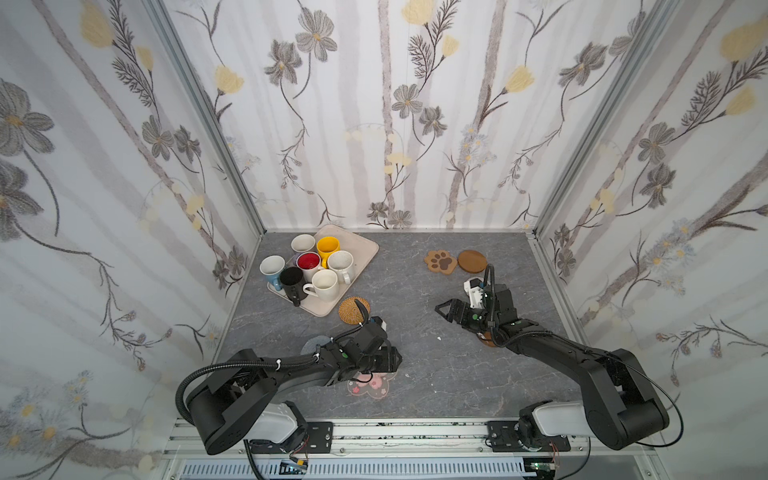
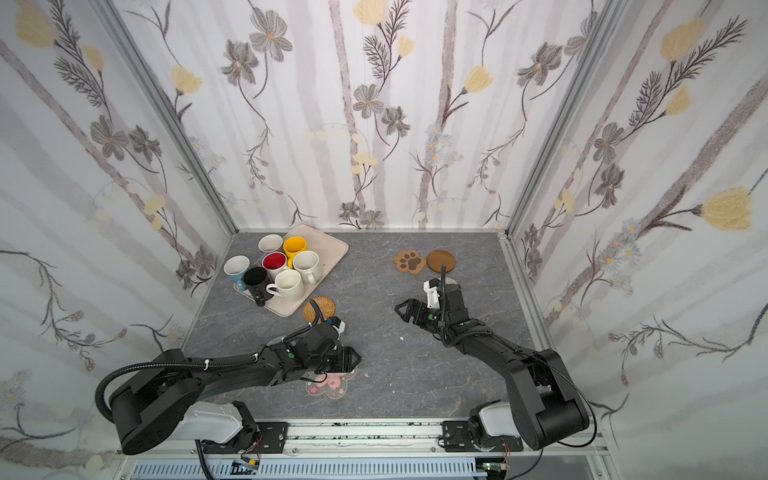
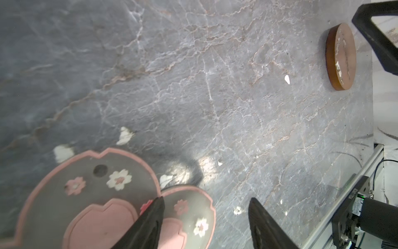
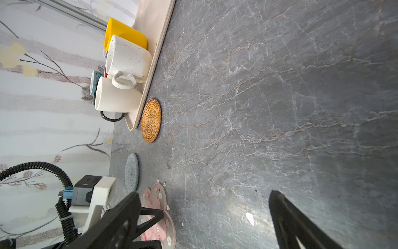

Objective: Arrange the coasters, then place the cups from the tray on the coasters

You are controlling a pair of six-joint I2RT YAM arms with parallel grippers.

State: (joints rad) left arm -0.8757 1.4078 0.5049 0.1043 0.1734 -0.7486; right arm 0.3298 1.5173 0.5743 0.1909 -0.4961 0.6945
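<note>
Nearest the front edge, the pink blossom coaster point(image 1: 372, 384) is lying flat on the grey tabletop point(image 1: 415, 291), its back part disappearing under the left arm in both top views. The left gripper point(image 3: 206, 201) is hanging right over it, jaws spread and gripping nothing. One finger point(image 3: 155, 215) is overlapping the coaster in the left wrist view, and contact is impossible to judge. Behind that arm the grey-blue crocheted coaster point(image 1: 311, 345) is peeking out, mostly covered.

Over on the right, a brown wooden round point(image 3: 342, 57) is showing whole in the left wrist view, but from above it is only a sliver beneath the right arm. The right gripper point(image 1: 445, 309) is hovering mid-table, jaws spread wide and empty.

Further back, the woven rattan coaster point(image 1: 351, 309) is sitting just beside the tray's near corner, with a cable crossing it. The tray point(image 1: 361, 245) is carrying all seven cups, bunched at its left end:
- cream cup point(image 1: 325, 284)
- black cup point(image 1: 291, 278)
- light blue cup point(image 1: 272, 268)
- red-lined white cup point(image 1: 308, 262)
- speckled cup point(image 1: 340, 264)
- yellow cup point(image 1: 328, 246)
- lavender cup point(image 1: 303, 243), its outside barely showing

At the back right, the paw coaster point(image 1: 440, 262) and a second wooden round point(image 1: 473, 261) are lying side by side.
</note>
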